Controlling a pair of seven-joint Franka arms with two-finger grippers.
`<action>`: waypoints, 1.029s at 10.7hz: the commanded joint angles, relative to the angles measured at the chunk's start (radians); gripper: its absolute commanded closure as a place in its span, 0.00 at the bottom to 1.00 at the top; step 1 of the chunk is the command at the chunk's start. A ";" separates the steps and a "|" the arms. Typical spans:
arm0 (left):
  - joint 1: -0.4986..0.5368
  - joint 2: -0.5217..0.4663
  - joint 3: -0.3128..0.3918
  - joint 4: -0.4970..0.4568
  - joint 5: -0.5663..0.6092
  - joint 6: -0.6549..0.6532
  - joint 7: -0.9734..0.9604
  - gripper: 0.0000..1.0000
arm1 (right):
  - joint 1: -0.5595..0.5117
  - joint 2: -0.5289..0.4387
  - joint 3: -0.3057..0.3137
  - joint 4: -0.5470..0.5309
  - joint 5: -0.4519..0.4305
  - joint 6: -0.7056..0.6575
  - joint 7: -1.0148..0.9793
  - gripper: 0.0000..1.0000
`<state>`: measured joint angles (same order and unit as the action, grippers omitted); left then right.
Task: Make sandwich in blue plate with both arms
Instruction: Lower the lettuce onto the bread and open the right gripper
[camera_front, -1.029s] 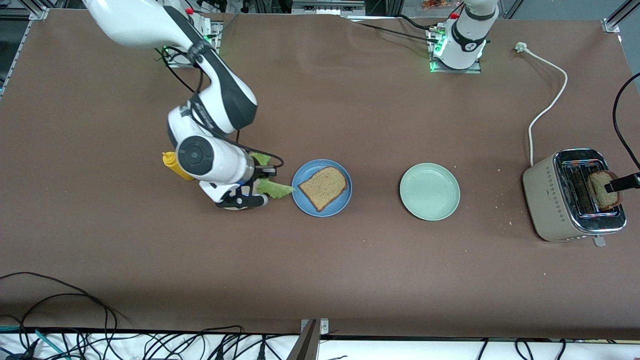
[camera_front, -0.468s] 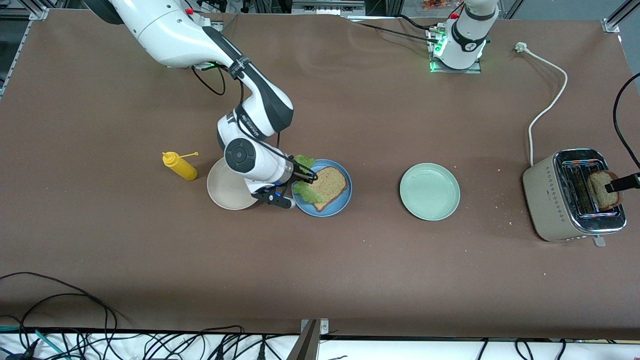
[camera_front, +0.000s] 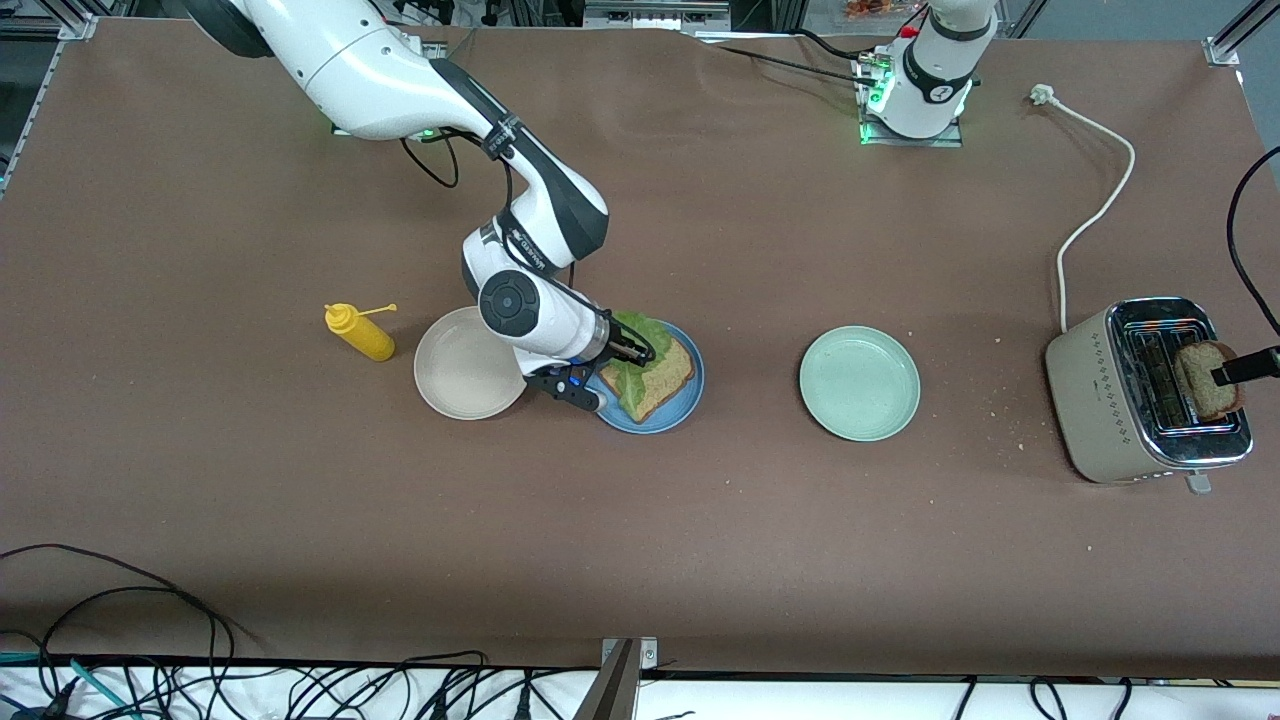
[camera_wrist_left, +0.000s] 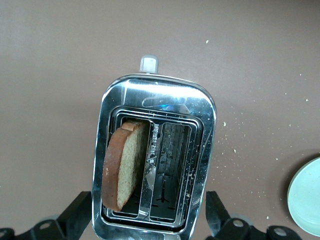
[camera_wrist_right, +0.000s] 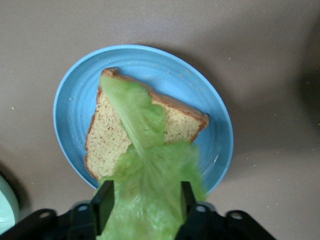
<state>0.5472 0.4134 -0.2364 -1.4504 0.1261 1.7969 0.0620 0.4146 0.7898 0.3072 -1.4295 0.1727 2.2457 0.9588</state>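
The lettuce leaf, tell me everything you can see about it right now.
The lettuce leaf is ruffled, bright green and limp, with a paler rib along its length. It drapes over the brown bread slice lying on the blue plate; its tip reaches the slice's crust corner. Its other end lies between the fingers of the right gripper, which stand apart on either side of it.

Right end effector lays lettuce over blue plate
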 joint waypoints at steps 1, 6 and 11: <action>0.004 -0.004 -0.004 -0.001 0.024 0.003 0.015 0.00 | 0.006 0.006 -0.003 0.078 0.004 -0.003 0.006 0.00; 0.005 -0.004 -0.004 0.001 0.026 0.003 0.015 0.00 | -0.003 -0.062 -0.031 0.092 -0.221 -0.214 -0.006 0.00; 0.005 -0.004 -0.004 -0.001 0.026 0.003 0.015 0.00 | -0.007 -0.208 -0.193 0.083 -0.326 -0.537 -0.385 0.00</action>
<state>0.5475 0.4137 -0.2362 -1.4506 0.1261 1.7969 0.0620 0.4068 0.6637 0.1910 -1.3321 -0.1337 1.8747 0.7876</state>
